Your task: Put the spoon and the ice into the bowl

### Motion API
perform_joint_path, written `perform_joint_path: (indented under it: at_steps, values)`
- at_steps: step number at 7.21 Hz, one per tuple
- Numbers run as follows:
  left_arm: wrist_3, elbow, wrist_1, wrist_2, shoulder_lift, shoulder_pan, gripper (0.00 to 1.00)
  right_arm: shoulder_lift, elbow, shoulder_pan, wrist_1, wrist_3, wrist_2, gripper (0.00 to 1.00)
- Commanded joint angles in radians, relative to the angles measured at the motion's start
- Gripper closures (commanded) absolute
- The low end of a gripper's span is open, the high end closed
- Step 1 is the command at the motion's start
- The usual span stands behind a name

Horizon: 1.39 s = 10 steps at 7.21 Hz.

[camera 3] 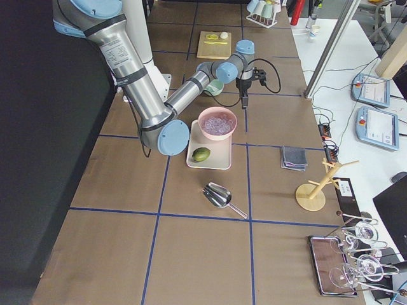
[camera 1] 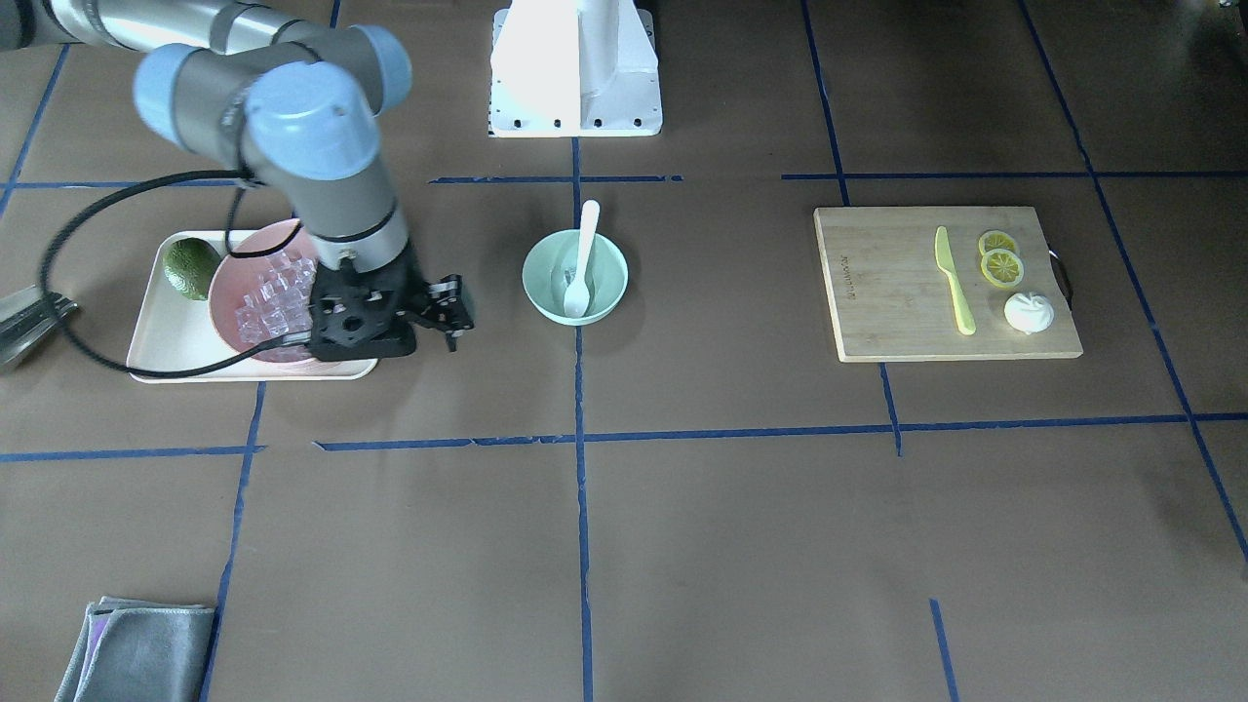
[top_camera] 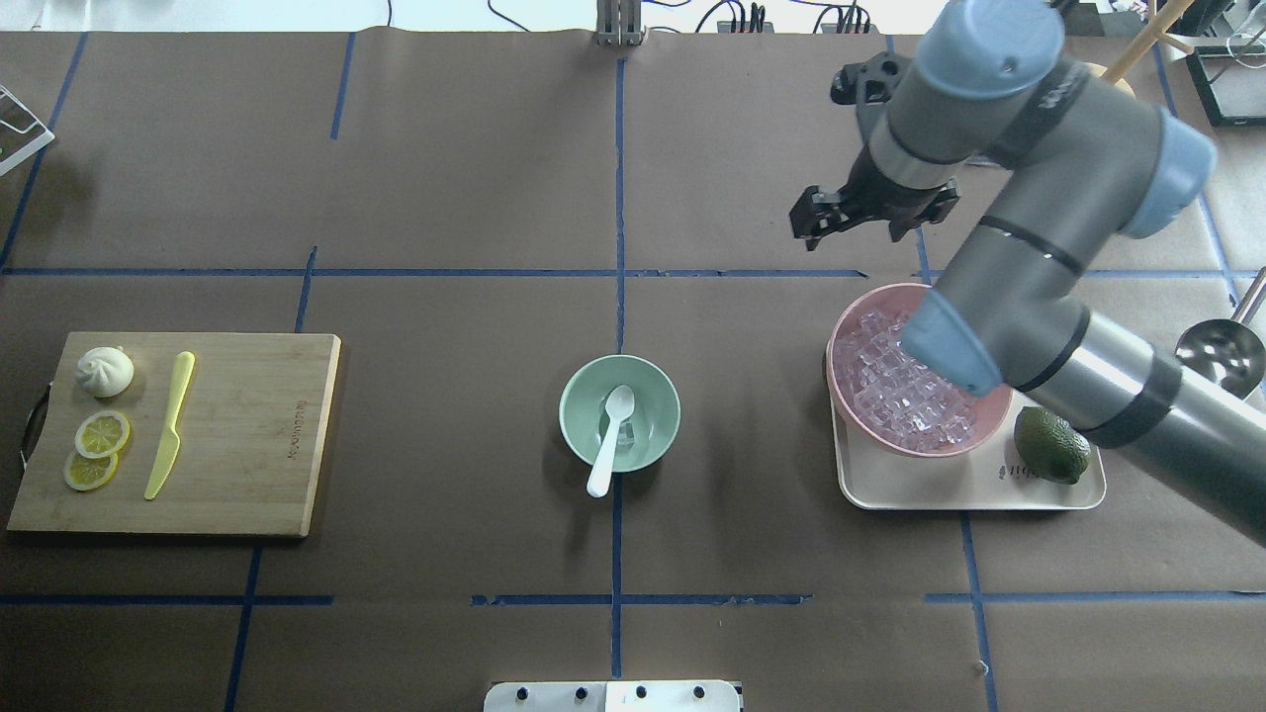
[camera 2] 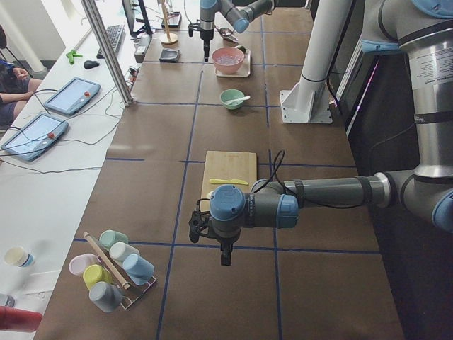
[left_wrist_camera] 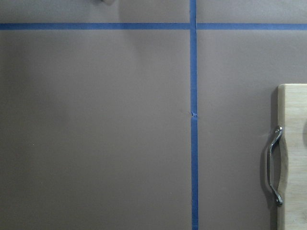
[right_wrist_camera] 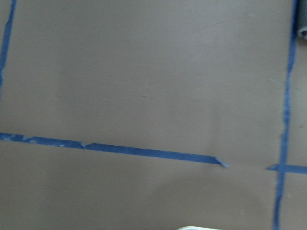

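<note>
The pale mint-green bowl stands at the table's middle. The white spoon lies in it, scoop inside and handle over the near rim. A clear ice cube lies in the bowl beside the spoon. They also show in the front view: bowl, spoon. My right gripper hangs empty above bare table, beyond the pink bowl of ice on the side away from me; its fingers look apart. My left gripper hangs above the table past the cutting board; it is open and empty.
The pink bowl and an avocado sit on a cream tray. A wooden cutting board holds a yellow-green knife, lemon slices and a bun. A metal scoop and a grey cloth lie further out.
</note>
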Motion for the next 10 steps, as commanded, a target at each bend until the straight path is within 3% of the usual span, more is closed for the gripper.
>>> perform_joint_path:
  at_steps: [1, 4, 7, 8, 10]
  values:
    - [0.006, -0.078, 0.127, 0.005, -0.019, 0.002, 0.00, -0.166, 0.045, 0.202, -0.001, -0.295, 0.126, 0.02]
    - [0.007, -0.105, 0.143, 0.011, -0.006, 0.000, 0.00, -0.414, 0.129, 0.319, 0.013, -0.517, 0.123, 0.01]
    - [0.007, -0.106, 0.139, 0.011, -0.005, 0.000, 0.00, -0.607, 0.136, 0.425, 0.048, -0.534, 0.122, 0.01]
    - [0.007, -0.106, 0.140, 0.010, 0.001, 0.000, 0.00, -0.646, 0.133, 0.440, 0.099, -0.536, 0.152, 0.01]
    - [0.007, -0.102, 0.139, 0.011, 0.006, 0.000, 0.00, -0.674, 0.146, 0.578, 0.118, -0.572, 0.279, 0.00]
